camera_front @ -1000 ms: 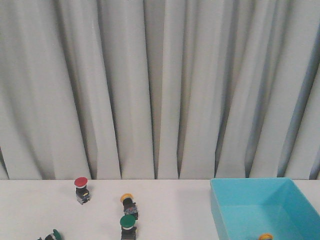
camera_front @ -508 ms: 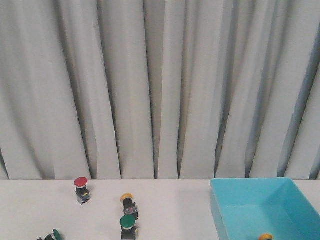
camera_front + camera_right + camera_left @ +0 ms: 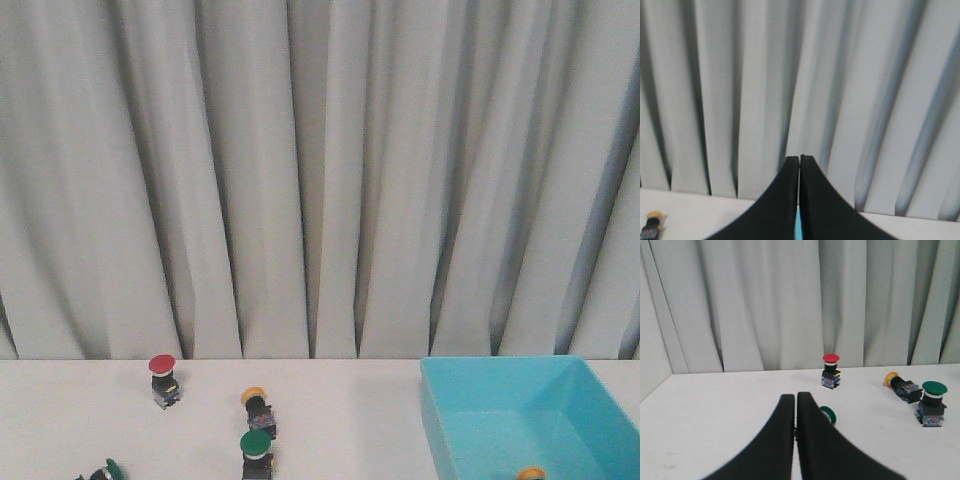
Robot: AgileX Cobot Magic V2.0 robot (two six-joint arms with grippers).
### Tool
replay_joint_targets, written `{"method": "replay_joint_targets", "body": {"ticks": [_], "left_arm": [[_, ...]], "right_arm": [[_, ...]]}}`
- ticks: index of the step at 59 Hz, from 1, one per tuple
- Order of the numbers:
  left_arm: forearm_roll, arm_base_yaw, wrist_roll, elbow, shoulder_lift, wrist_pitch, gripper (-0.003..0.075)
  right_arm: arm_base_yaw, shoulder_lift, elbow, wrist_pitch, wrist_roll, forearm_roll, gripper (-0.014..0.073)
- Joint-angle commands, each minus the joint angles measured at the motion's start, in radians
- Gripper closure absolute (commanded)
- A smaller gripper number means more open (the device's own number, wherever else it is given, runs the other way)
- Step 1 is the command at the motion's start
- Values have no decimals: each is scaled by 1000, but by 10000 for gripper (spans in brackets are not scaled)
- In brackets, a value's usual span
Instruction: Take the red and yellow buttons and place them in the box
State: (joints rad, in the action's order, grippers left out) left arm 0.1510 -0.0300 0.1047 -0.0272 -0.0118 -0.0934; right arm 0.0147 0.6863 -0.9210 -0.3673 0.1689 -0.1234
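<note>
While both jaws stay closed, nothing appears moved; red button [image 3: 162, 367] unchanged.

Buttons lying left of the box [image 3: 480, 420] on the surface [image 3: 340, 420].
One button [image 3: 532, 474] is sitting inside the box; four others are standing or lying well to its left, the curtain [image 3: 320, 180] hanging behind it.
</note>
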Motion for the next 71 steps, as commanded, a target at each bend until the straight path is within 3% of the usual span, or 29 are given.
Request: {"method": "replay_joint_targets", "body": {"ticks": [1, 12, 31, 36, 53, 71], "left_arm": [[-4, 5, 12, -10, -14, 73, 726], [-4, 5, 12, -10, -14, 73, 726], [-4, 5, 12, -10, -14, 73, 726], [-4, 5, 12, -10, -14, 73, 726], [-4, 5, 12, -10, -13, 73, 726], [-4, 5, 12, -10, -13, 73, 726]], "right_arm": [[-2, -95, 133, 176, -116, 103, 602], [-2, -297, 494, 336, -128, 59, 602], [-2, -640, 884, 341, -129, 46, 602], [-2, -720, 932, 337, -132, 51, 602], [-53, -717, 965, 293, -214, 203, 602], [-66, -717, 965, 293, -214, 160, 602]]}}
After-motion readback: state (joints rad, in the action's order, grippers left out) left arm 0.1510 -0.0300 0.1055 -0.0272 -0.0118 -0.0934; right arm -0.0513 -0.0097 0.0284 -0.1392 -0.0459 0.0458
